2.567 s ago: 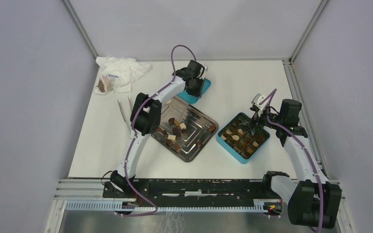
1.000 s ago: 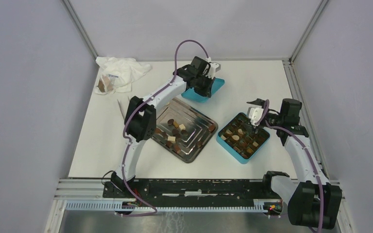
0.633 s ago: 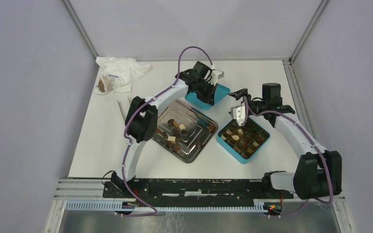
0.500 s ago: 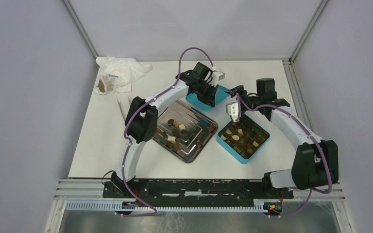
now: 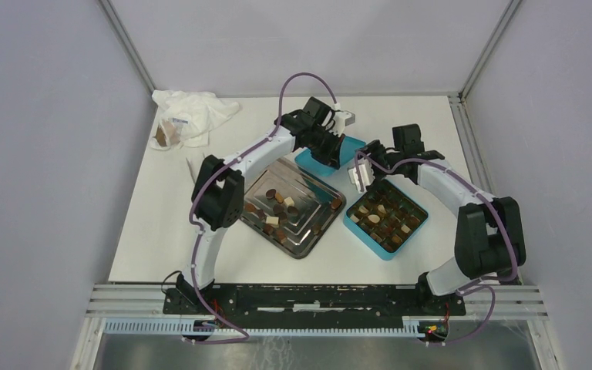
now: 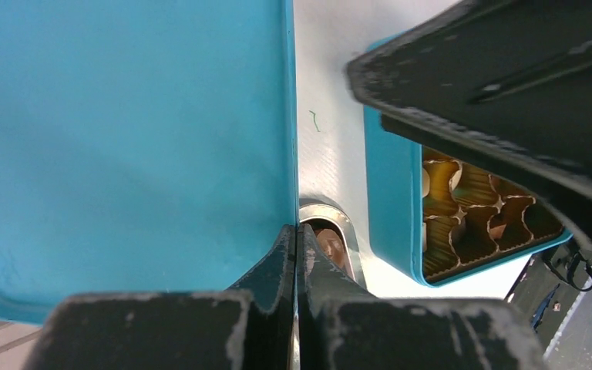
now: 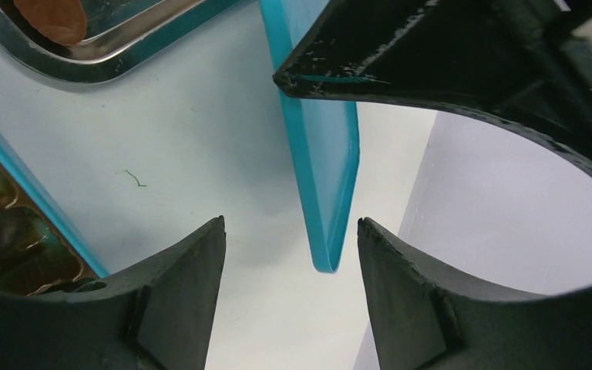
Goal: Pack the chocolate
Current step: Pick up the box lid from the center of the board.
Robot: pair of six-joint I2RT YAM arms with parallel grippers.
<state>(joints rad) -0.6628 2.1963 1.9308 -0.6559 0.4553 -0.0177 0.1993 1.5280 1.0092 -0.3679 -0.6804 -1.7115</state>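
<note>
Chocolate pieces (image 5: 279, 206) lie on the steel tray (image 5: 302, 249); more chocolate (image 5: 383, 216) fills the teal box (image 5: 361, 229) with brown dividers. My left gripper (image 5: 331, 146) is shut on the edge of a teal lid (image 6: 123, 139), holding it tilted off the table behind the tray. My right gripper (image 7: 291, 227) is open, and the lid's free edge (image 7: 324, 169) hangs between its fingers without touching them. In the left wrist view the tray's corner (image 6: 331, 212) holds one brown piece (image 6: 330, 245), with the box (image 6: 389, 193) to its right.
A crumpled white plastic bag (image 5: 196, 114) with a brown lump lies at the back left corner. A thin white strip (image 5: 196, 179) lies left of the tray. The two grippers are close together above the gap between tray and box.
My right arm swung from over the box back and left to the lid, its jaws narrowing. My left gripper lifted the lid and carried it right.
</note>
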